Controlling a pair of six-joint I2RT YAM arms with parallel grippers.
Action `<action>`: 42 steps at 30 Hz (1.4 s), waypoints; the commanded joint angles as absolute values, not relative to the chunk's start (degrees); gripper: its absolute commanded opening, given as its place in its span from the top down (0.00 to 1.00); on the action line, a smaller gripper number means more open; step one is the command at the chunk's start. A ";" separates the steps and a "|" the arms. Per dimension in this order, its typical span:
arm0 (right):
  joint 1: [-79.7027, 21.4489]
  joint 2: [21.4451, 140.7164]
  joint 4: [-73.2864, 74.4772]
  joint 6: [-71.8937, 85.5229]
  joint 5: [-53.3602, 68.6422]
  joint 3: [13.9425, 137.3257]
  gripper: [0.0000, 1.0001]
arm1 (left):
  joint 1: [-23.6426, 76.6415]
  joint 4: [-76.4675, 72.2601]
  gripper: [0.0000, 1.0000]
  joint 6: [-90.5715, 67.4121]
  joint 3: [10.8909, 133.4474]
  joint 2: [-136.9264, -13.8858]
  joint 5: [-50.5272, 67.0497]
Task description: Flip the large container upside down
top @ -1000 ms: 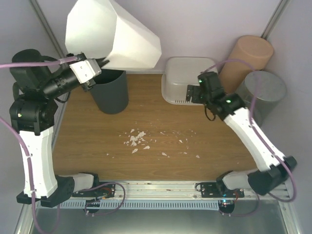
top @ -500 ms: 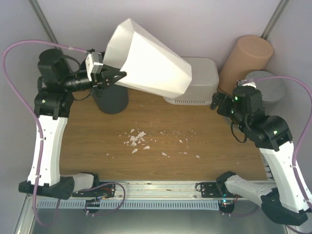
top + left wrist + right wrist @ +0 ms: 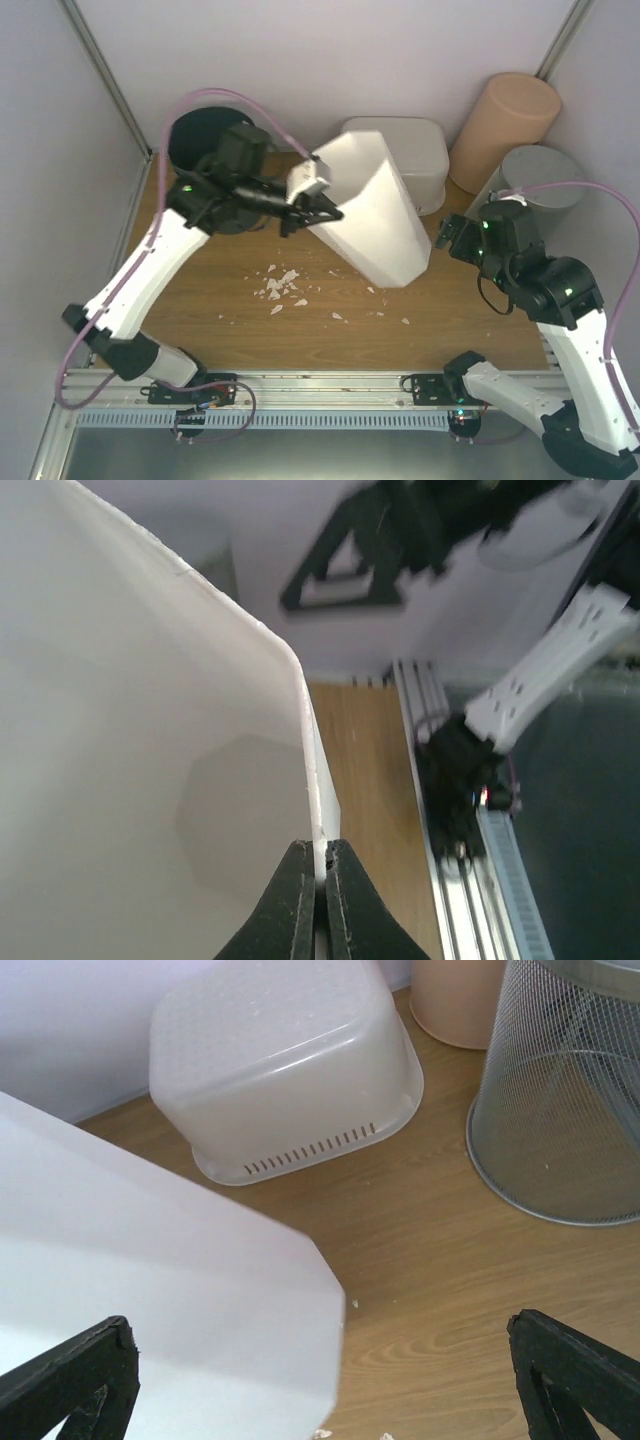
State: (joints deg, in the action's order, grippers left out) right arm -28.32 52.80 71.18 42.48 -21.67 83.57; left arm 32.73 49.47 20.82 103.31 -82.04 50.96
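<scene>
The large white container (image 3: 375, 225) hangs tilted over the middle of the table, its closed base pointing down and to the right, its open rim toward the left. My left gripper (image 3: 325, 205) is shut on that rim. In the left wrist view the two fingers (image 3: 298, 895) pinch the thin white wall (image 3: 130, 730). My right gripper (image 3: 450, 238) is open and empty to the right of the container, apart from it. In the right wrist view the container's base (image 3: 150, 1310) fills the lower left, between the wide-spread fingers (image 3: 85, 1375).
An upturned translucent tub (image 3: 420, 160) stands at the back, with a tan cylinder (image 3: 505, 120) and a wire mesh bin (image 3: 535, 175) at the back right. A dark bin (image 3: 205, 150) stands at the back left, behind the left arm. Paper scraps (image 3: 280, 285) lie on the wood.
The left arm has swung the white container from high at the back left down toward the table's middle. The right arm drew back from the tub to the right.
</scene>
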 commanded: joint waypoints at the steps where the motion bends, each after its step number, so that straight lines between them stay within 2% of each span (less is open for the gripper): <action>1: -28.20 49.72 71.45 45.53 -21.09 82.24 0.00 | 38.04 54.88 1.00 28.29 98.52 -87.16 33.70; 9: -28.19 49.82 72.21 44.60 -20.86 82.78 0.00 | 41.26 51.61 1.00 31.18 91.78 -92.00 23.18; 18: -28.17 49.70 71.74 43.69 -20.62 82.71 0.00 | 46.57 58.51 1.00 34.63 97.90 -97.56 17.48; 25: -28.18 49.11 71.16 43.64 -20.25 81.64 0.00 | 49.86 67.27 0.82 39.46 108.61 -103.98 12.81; 29: -28.13 48.98 71.11 43.66 -19.88 81.45 0.00 | 51.28 70.27 0.77 41.52 112.44 -107.09 10.14; 32: -28.20 48.74 71.35 43.82 -20.04 81.73 0.00 | 51.42 69.94 0.80 41.81 113.60 -108.06 8.58; 36: -28.13 48.39 71.78 44.03 -20.12 82.09 0.00 | 51.42 70.15 0.94 41.69 115.57 -108.46 7.98; 42: -28.15 48.71 71.87 44.13 -19.65 83.14 0.00 | 51.46 70.19 1.00 39.85 120.85 -107.36 7.86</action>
